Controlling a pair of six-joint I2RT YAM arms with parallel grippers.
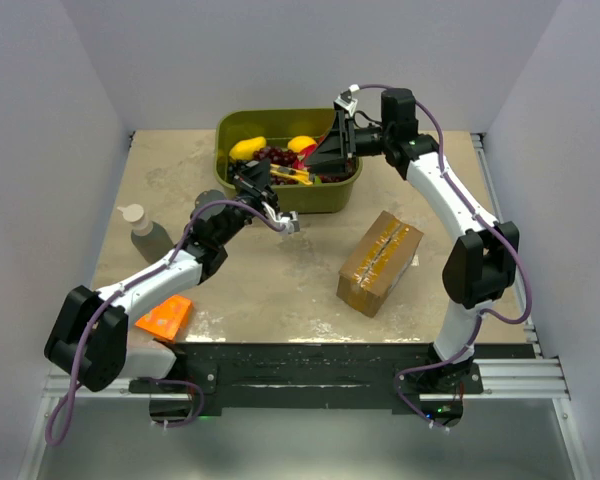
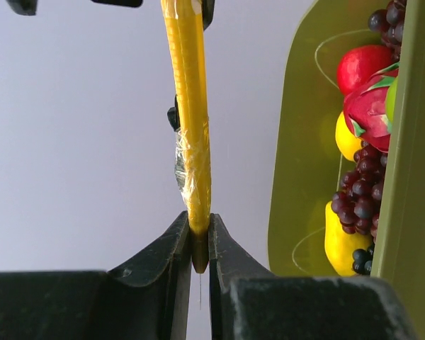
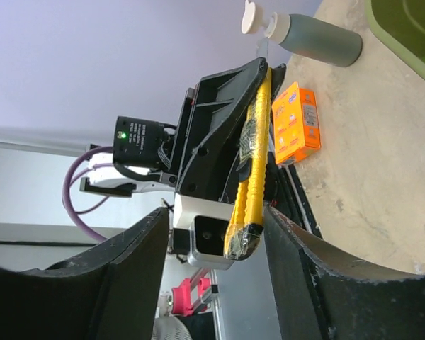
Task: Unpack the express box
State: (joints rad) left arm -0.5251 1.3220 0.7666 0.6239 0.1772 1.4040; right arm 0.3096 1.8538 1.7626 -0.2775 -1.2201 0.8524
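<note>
My left gripper is clamped on a yellow knife. Its fingers pinch the knife near one end, and the rest sticks out past them. My right gripper faces it over the green bin, jaws apart and straddling the knife's other end. One finger stands clear of it. The other is just beside it, and I cannot tell if it touches. The box lies on the table in front of the bin, tape up, near the right arm, with neither gripper on it.

There are a green fruit bin, grey bottle, orange box, yellow utility knife.
</note>
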